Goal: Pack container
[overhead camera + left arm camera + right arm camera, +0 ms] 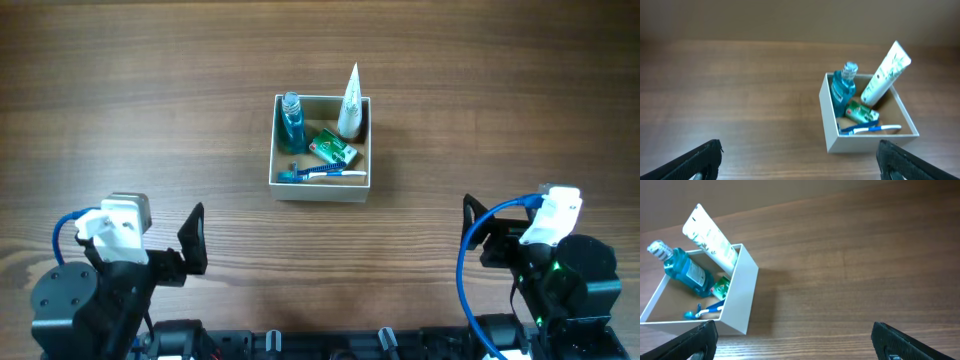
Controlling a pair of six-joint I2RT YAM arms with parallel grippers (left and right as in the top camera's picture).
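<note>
Jaws apart on left gripper (799,150) and right gripper (795,330); the container (320,193) looks light and thin-walled, so pinch one wall gently.

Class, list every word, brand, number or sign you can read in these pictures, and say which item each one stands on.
No text can be read in any view.
On the tube: green print, too blurred to read.
On the bottle: a label, too small to read.
On the packet: pale marks, too blurred to read.
On the toothbrush and the container: no print visible.
</note>
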